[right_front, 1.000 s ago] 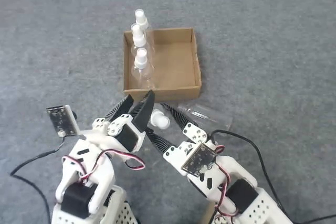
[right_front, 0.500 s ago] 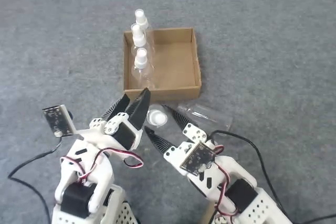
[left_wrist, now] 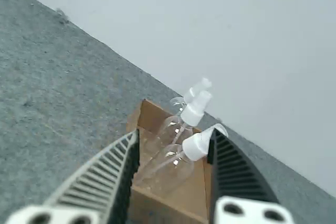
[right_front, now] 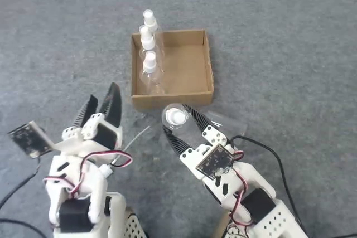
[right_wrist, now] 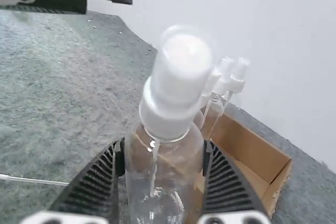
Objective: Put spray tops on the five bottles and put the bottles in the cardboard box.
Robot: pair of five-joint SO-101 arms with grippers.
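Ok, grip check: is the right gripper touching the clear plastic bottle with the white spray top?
Touching. Right wrist view: the right gripper clamps both sides of the bottle.

A shallow cardboard box (right_front: 187,71) sits on the grey counter (right_front: 279,54), ahead of both arms. Three clear bottles (right_front: 152,77) stand in a row along the box's left wall, each fitted with a white spray top (right_front: 150,61). The right gripper (right_front: 185,129) is just in front of the box's near wall. Its fingers (right_front: 196,119) are clasped on either side of a fourth bottle (right_front: 177,117), whose white cap faces up toward the camera. The left gripper (right_front: 100,107) is off to the left of the box's near corner, its fingers half open over bare counter and apart from the box. A thin clear tube (right_front: 136,136) lies on the counter between the two grippers.
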